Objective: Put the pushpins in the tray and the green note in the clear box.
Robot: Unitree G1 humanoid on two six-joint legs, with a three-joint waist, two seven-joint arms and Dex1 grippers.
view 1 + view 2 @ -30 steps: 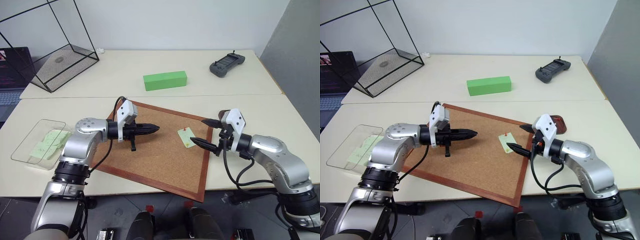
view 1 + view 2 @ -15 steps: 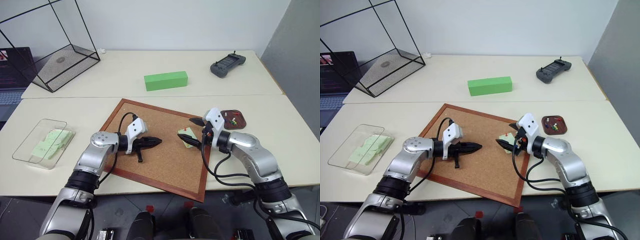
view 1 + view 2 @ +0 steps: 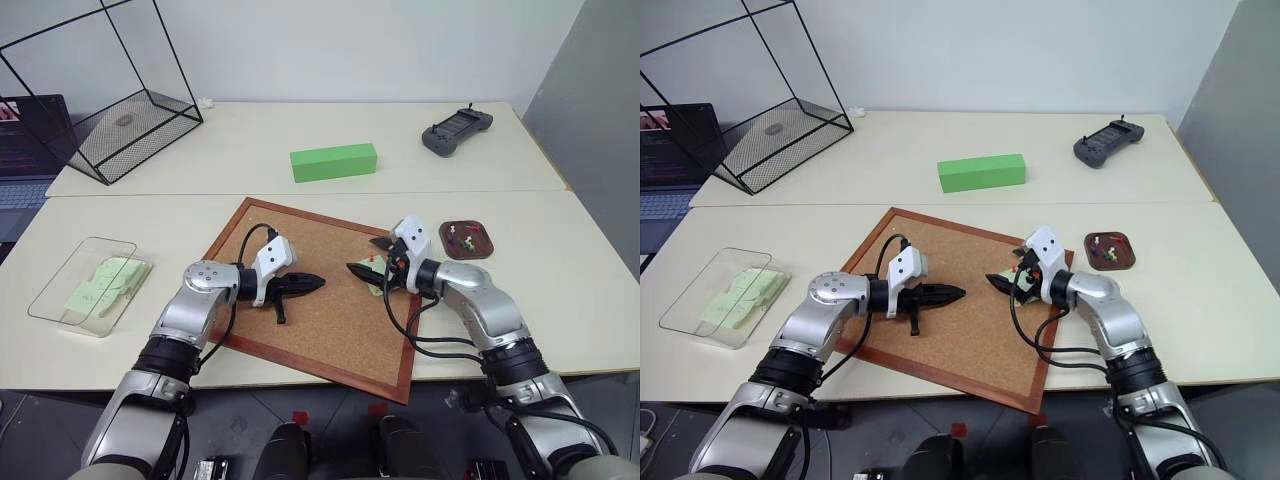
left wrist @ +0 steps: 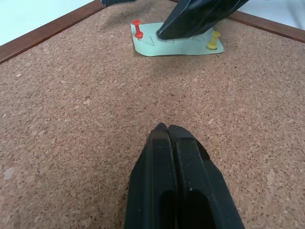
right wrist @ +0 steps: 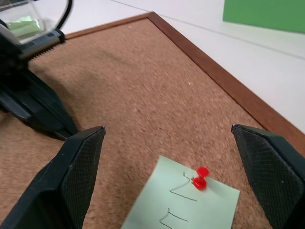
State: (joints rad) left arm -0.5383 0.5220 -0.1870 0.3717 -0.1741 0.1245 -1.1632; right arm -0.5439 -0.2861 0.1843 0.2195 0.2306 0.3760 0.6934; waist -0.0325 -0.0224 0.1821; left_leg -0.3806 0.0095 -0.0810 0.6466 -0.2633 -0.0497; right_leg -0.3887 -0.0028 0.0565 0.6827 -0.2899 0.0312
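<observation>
While my left claw (image 3: pixel 318 282) sits pressed shut low over the corkboard (image 3: pixel 330 330) at centre frame, my right claw (image 3: pixel 1008 274) is spread wide around the green note (image 4: pixel 177 42), which lies pinned to the cork by a red pushpin (image 5: pixel 200 178) and a yellow pushpin (image 4: pixel 214 41). Right of the board, the tray (image 3: pixel 468 239) holds several pins. At the left edge of the table (image 3: pixel 560 290), the clear box (image 3: pixel 88 287) contains green notes.
</observation>
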